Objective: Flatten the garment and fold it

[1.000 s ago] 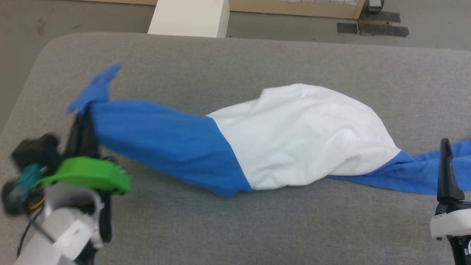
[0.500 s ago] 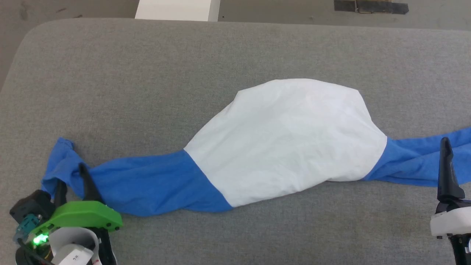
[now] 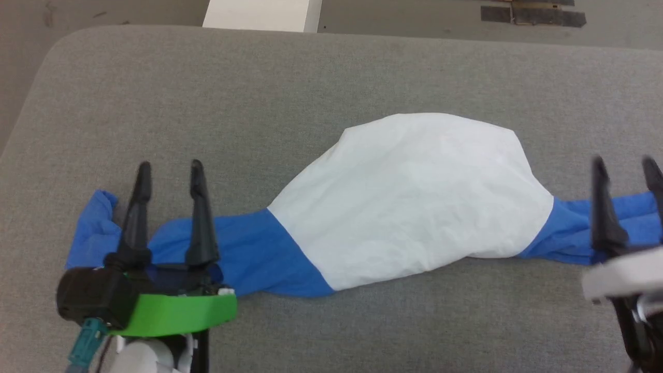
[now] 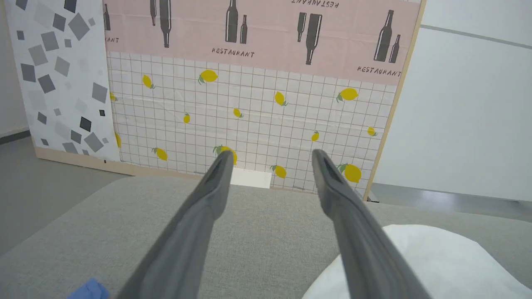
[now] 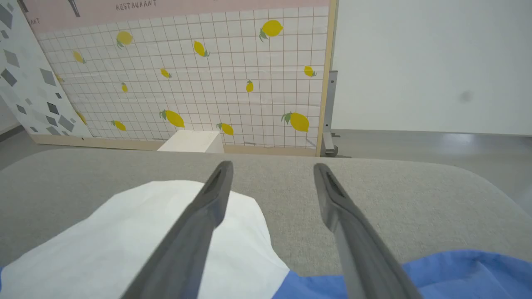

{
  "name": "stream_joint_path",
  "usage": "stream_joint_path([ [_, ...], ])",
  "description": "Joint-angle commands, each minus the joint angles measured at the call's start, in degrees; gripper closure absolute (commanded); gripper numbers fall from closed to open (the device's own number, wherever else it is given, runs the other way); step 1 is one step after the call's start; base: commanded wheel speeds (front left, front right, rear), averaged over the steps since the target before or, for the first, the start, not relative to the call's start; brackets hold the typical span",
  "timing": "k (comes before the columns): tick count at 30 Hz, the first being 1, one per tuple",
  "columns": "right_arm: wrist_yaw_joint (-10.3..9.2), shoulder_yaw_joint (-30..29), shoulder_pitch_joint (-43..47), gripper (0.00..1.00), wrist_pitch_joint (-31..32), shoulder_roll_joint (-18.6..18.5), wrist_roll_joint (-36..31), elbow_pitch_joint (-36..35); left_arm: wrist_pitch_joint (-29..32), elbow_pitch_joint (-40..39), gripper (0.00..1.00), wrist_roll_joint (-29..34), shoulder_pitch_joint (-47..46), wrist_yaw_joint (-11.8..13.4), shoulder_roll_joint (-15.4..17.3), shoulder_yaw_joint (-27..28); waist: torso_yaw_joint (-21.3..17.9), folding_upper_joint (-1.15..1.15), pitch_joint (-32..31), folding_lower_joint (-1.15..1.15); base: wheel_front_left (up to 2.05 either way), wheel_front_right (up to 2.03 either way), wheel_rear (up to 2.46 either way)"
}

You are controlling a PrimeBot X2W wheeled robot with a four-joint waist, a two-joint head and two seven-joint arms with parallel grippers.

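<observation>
Space is seen between the left fingers [image 3: 198,207], which are spread wide with nothing gripped. In the left wrist view the left fingers [image 4: 208,207] are shown parted in the same way, and bare grey surface is seen in the gap. The right fingers [image 3: 601,207] are likewise held wide open and empty. In the right wrist view the right fingers [image 5: 199,216] are seen well apart.

In the head view the left fingers are placed at 9 o'clock and the right fingers at 3 o'clock, both pointed toward 12 o'clock. Each pair is seen across a blue sleeve; the cloth is not touched by either.

The garment [image 3: 414,197] is laid on the tabletop [image 3: 259,93] and stretched from 9 o'clock to 3 o'clock. Its white body is spread nearly flat in a rounded shape just right of centre. The left sleeve is drawn out toward 9 o'clock, with its end crumpled just past the left fingers. The right sleeve is twisted and is cut off by the picture edge at 3 o'clock.

The tabletop is covered in grey fabric and rounded at its 10 o'clock corner. A white box [image 3: 261,13] is seen past the far edge at 12 o'clock. Behind it, a lemon-patterned panel [image 4: 249,104] is shown in the left wrist view.
</observation>
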Motion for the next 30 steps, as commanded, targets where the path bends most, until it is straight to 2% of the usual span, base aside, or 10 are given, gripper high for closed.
stream_joint_path([
  [1,-0.09,2.06,-3.95,0.0,2.32,-0.08,-0.63,-1.05,-0.19,0.71,0.0,0.72,0.94,-1.1,-0.99,-0.02,0.02,0.0,0.98,0.0,0.0,0.0,0.0],
  [4,-0.09,6.12,-10.66,0.0,8.08,-2.92,0.17,-1.3,-0.2,1.85,0.0,1.78,1.01,-2.76,-2.72,0.2,0.3,0.0,2.25,0.0,0.0,0.0,0.0],
  [8,-0.09,10.83,-20.17,0.0,18.24,-7.59,4.2,1.83,-0.2,3.27,0.0,3.12,0.03,-5.1,-4.8,0.61,1.45,0.0,4.27,0.0,0.0,0.0,0.0],
  [13,-0.09,16.69,-30.07,0.0,31.24,-13.43,9.1,8.89,-0.2,5.26,0.0,4.11,-1.69,-7.86,-6.95,0.46,3.93,0.0,7.14,0.0,0.0,0.0,0.0],
  [17,-0.09,20.76,-34.46,0.0,39.58,-17.16,12.2,15.24,-0.2,6.9,0.0,4.55,-2.51,-9.63,-8.26,0.06,6.58,0.0,9.09,0.0,0.0,0.0,0.0],
  [23,-0.09,25.43,-37.06,0.0,46.22,-21.33,15.0,23.11,-0.2,9.08,0.0,4.65,-3.48,-11.79,-9.5,-1.03,10.64,0.0,10.95,0.0,0.0,0.0,0.0],
  [28,-0.09,29.47,-37.37,0.0,45.05,-23.74,15.52,28.09,-0.2,10.02,0.0,4.7,-3.85,-12.56,-9.93,-1.91,12.57,0.0,11.52,0.0,0.0,0.0,0.0],
  [29,-0.09,30.2,-37.22,0.29,44.66,-24.07,15.77,29.21,-0.2,10.22,0.0,4.74,-3.89,-12.65,-9.98,-2.07,12.78,0.0,11.47,0.0,0.0,0.0,0.0],
  [30,-0.09,30.56,-37.12,0.79,44.17,-24.21,16.0,30.17,-0.2,10.38,0.0,4.74,-3.92,-12.68,-10.01,-2.17,12.89,0.0,11.36,0.0,0.0,0.0,0.0],
])
